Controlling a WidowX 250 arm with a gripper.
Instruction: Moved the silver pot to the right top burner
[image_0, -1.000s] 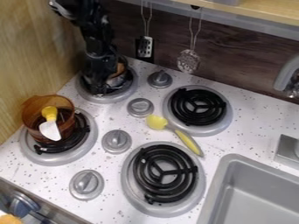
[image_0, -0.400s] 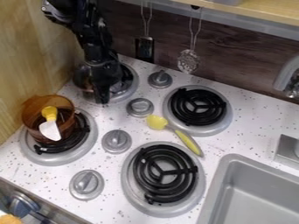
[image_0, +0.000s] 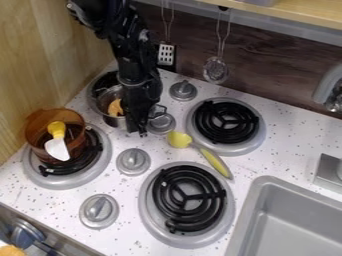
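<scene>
The black gripper (image_0: 138, 125) hangs down at the right side of the silver pot (image_0: 117, 120), overlapping its rim. The pot sits over the front part of the upper left burner (image_0: 95, 106); whether its base touches the burner is hidden. A brown-orange piece (image_0: 115, 107) lies inside the pot. What looks like a pot handle (image_0: 161, 109) sticks out just right of the gripper, near a knob. The right top burner (image_0: 226, 121), a black coil in a grey pan, carries nothing.
An amber pot (image_0: 41, 125) with a yellow-and-white utensil (image_0: 57, 145) stands on the lower left burner. A yellow spatula (image_0: 212, 159) lies between the right burners. Knobs (image_0: 133, 161) rise between left and right. The sink (image_0: 270, 202) is at lower right; utensils (image_0: 216, 69) hang behind.
The gripper first came forward, then further forward and right. The silver pot now shows further forward and left than a second ago, with more of its inside in view.
</scene>
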